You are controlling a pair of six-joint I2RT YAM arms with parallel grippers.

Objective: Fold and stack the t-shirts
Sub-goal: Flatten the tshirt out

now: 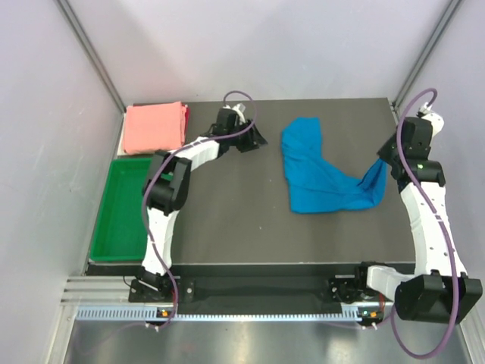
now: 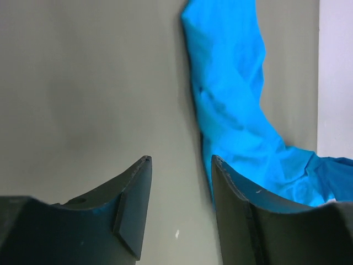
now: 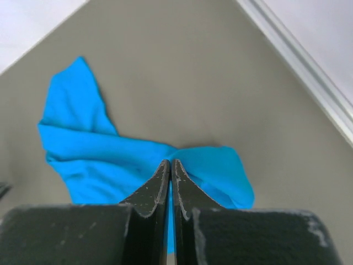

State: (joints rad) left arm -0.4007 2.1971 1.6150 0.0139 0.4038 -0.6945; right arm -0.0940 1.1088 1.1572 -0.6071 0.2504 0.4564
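The bright blue t-shirt [image 1: 318, 174] lies crumpled on the dark table, right of middle. My right gripper [image 1: 385, 163] is shut on its right end and holds that end high off the table; in the right wrist view the jaws [image 3: 170, 163] pinch a thin fold of blue cloth [image 3: 110, 160]. The salmon pink t-shirt [image 1: 155, 127] lies folded at the far left corner. My left gripper [image 1: 254, 138] is open and empty, low over the table just left of the blue shirt [image 2: 231, 99], apart from it.
A green plastic tray [image 1: 121, 212] sits along the table's left edge, in front of the pink shirt. White enclosure walls stand close on the left, back and right. A metal rail runs along the table's front edge.
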